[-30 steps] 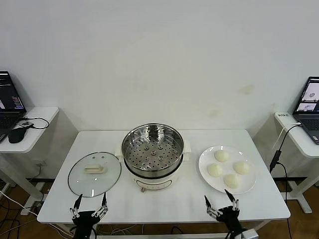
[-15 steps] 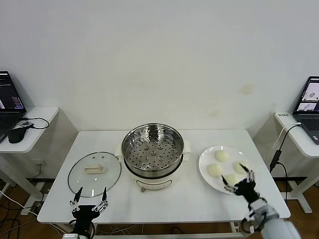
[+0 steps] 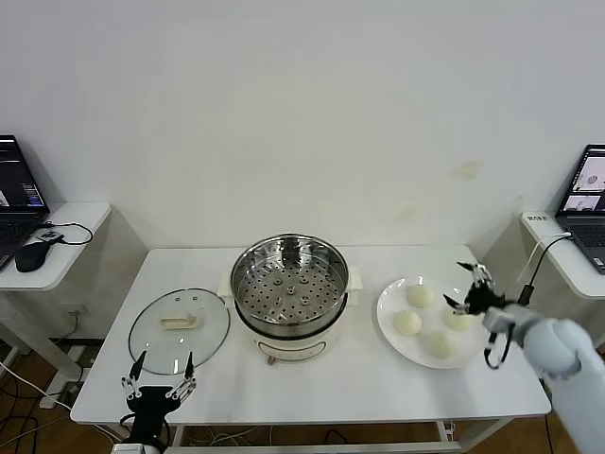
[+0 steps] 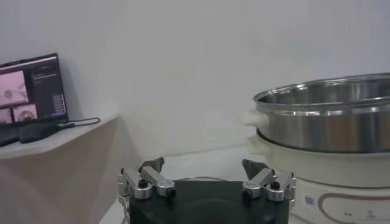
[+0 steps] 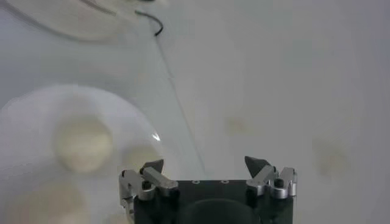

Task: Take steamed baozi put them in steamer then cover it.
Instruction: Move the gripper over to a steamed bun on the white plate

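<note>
The steamer [image 3: 289, 288], a shiny steel pot with a perforated tray on a cream base, stands uncovered and empty at the table's centre; it also shows in the left wrist view [image 4: 329, 125]. The glass cover [image 3: 179, 330] lies flat to its left. Several cream-white baozi [image 3: 407, 323] sit on a white plate [image 3: 388, 312] to the right, one partly hidden by my right gripper [image 3: 470, 291]. That gripper is open and empty above the plate's far right side. Its wrist view shows its own jaws [image 5: 206, 164] and a baozi [image 5: 82, 145] below. My left gripper [image 3: 157, 388] is open at the front edge by the cover.
A side table [image 3: 57, 236] with a laptop and mouse [image 3: 31, 255] stands at the left. Another side table with a laptop [image 3: 586, 194] stands at the right, and a black cable [image 3: 525, 284] hangs close to my right gripper.
My right gripper has risen from the table's front edge, passed over the plate and now hangs above its far right side. My left gripper has drifted slightly left and higher.
</note>
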Robot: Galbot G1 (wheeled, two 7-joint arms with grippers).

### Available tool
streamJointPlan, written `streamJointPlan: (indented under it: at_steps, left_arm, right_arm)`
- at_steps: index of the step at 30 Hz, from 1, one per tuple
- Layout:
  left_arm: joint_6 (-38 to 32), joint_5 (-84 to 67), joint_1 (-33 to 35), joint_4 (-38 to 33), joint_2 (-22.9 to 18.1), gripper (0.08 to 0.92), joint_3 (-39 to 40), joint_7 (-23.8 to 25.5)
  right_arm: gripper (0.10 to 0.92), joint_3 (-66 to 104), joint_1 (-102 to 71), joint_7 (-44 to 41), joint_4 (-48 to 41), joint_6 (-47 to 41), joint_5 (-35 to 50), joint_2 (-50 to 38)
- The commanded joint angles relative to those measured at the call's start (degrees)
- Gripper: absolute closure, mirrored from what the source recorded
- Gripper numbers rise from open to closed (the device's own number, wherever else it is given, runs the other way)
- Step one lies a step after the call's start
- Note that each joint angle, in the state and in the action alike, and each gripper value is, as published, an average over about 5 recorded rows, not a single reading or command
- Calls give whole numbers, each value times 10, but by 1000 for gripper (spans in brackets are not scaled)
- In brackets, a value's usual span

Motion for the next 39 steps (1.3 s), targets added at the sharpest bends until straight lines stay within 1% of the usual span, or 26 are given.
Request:
streamJointPlan:
  at_steps: [1,6,12,27,39]
  left_arm:
    - [0,9,1,1,1,177,-6,0]
    - [0,9,3,0,2,177,-11,-1]
    - [0,8,9,-5,6,177,-21,0]
    - [1,11,15,-7,7,177,-25,1]
    - [0,11,14,-7,6,177,-27,1]
  right_arm:
    - [202,-280,306,-162,-133,9,25,-55]
    - [203,-388,383,-224,-189,27,20,-28]
    - [202,-435,411,-247,-276,56,-11,26]
    - [203,-433,394,-233,-366,61,-34,121]
    - [203,-419,387,-227,-414,58,-63,164]
